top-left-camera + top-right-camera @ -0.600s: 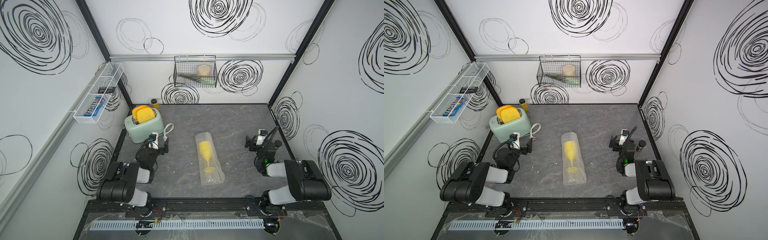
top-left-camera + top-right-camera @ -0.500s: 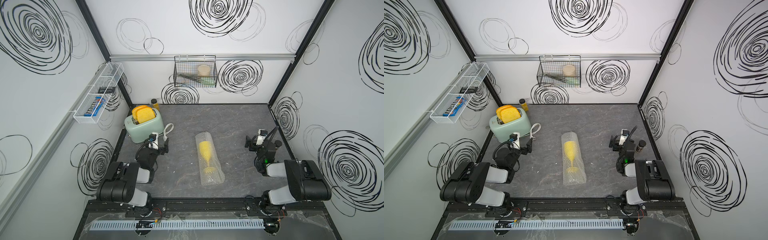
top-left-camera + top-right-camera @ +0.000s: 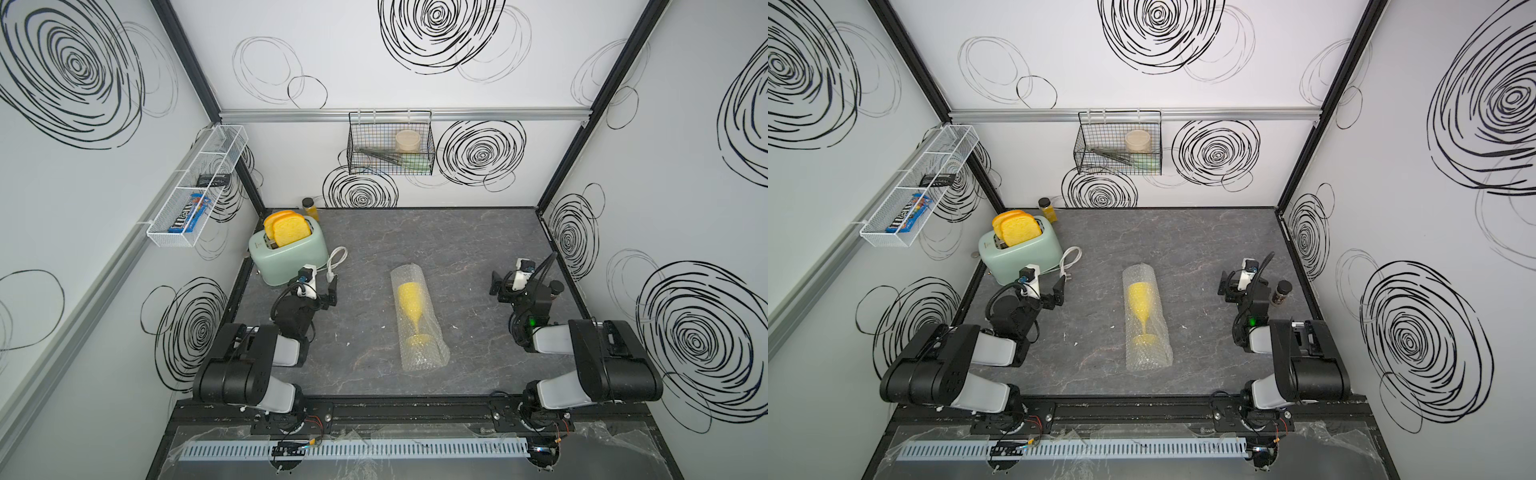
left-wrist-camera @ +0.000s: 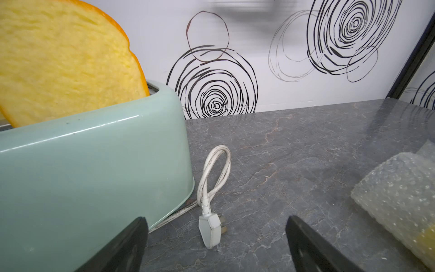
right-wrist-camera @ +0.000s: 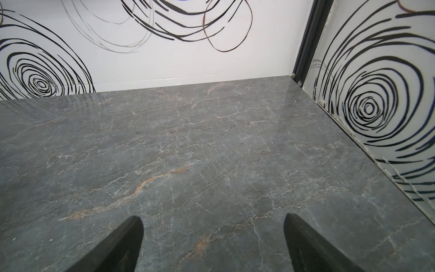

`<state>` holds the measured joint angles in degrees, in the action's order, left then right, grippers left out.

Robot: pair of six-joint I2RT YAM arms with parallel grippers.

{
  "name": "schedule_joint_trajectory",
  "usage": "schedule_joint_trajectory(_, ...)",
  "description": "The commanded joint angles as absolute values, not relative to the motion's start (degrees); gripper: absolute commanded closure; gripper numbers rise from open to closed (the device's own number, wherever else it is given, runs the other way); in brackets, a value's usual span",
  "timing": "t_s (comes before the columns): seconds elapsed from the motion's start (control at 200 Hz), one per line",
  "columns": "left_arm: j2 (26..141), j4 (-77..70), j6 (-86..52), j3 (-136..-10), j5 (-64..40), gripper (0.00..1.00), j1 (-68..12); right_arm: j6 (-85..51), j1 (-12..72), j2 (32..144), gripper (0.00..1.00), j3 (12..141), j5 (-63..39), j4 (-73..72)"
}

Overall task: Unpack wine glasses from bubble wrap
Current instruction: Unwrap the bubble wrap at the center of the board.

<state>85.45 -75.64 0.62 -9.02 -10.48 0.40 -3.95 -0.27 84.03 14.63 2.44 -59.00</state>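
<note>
A yellow goblet (image 3: 410, 300) lies on its side, rolled inside a tube of clear bubble wrap (image 3: 428, 358), in the middle of a grey marbled tabletop (image 3: 457, 245). Its cup points toward the back wall and its round foot toward the front edge. In both top views bare stone lies on both sides of the roll and behind it as far as the back wall. At the far left, a mint-green toaster (image 3: 291, 255) with two bread slices (image 3: 286, 229) sits against the side wall, its white cord and plug (image 4: 211, 223) lying just beside it. The left gripper (image 3: 329, 291) sits close to the toaster and plug, well apart from the roll, its jaws spread wide and holding nothing. The right gripper (image 3: 500, 286) is near the right wall, also spread wide and empty, above bare stone. A small dark-lidded jar (image 3: 1281, 293) stands between that arm and the wall.
</note>
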Motion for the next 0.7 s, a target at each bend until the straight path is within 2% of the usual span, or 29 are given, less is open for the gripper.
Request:
schedule_joint_trajectory(0.0,85.8,-80.3,0.2,-10.1,-11.1,0.04,0.7,-3.5,0.0,84.6,0.03,15.7,2.8,-61.3)
schedule_joint_trajectory(0.45,84.6,-79.6,-0.1,-10.4,-11.6,0.04,1.0,-3.6,-0.1,84.3,0.03,15.6,2.7,-61.8)
schedule_joint_trajectory(0.5,80.5,-70.9,-0.8,-13.0,-13.5,0.04,1.9,-4.2,-0.7,82.9,0.03,16.7,3.9,-61.3)
schedule_joint_trajectory(0.57,75.8,-54.5,-2.0,-19.9,-17.7,0.04,4.4,-6.0,-2.9,77.9,0.03,22.7,0.3,-45.2)
schedule_joint_trajectory(0.696,71.4,-52.3,-5.9,-23.0,-16.0,0.04,3.7,-6.9,-3.9,72.6,0.03,26.3,-7.7,-38.9)
